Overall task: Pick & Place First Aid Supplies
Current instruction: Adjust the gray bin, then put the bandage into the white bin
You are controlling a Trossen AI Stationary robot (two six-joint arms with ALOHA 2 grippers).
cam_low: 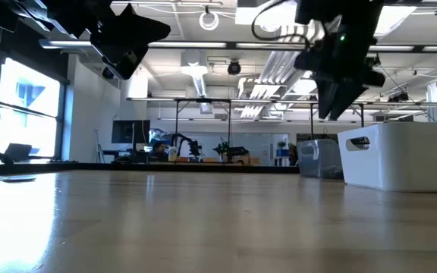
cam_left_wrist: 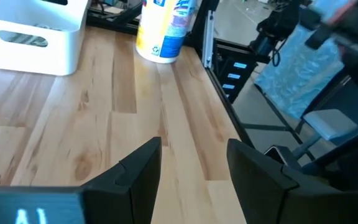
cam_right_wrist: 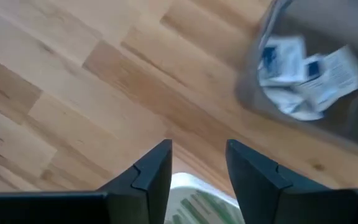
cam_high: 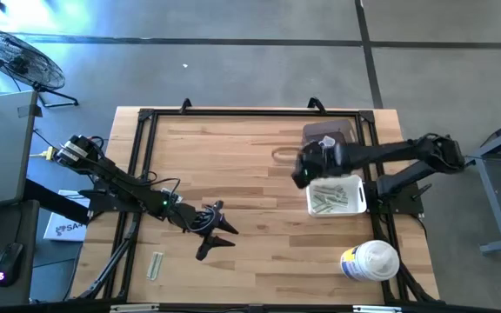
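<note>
Narrow pale green strip wrappers (cam_high: 334, 198) lie in a white bin (cam_high: 360, 205), whose contents (cam_right_wrist: 194, 202) show just below my right fingers. A few square white sachets with blue print (cam_right_wrist: 303, 71) lie in a grey bin (cam_high: 330, 133) beyond it. One strip wrapper (cam_high: 155, 265) lies flat on the table near the front left. My right gripper (cam_high: 306, 174) (cam_right_wrist: 197, 155) hovers open over the white bin's left rim, holding nothing. My left gripper (cam_high: 219, 240) (cam_left_wrist: 194, 155) hangs open above bare wood, right of the loose strip, and holds nothing.
A large white round tub with a yellow-blue label (cam_high: 370, 261) (cam_left_wrist: 164, 28) stands near the table's front right corner. A black frame (cam_high: 142, 148) runs along the table's edges. The white bin (cam_low: 400, 155) and grey bin (cam_low: 317, 158) stand at the right.
</note>
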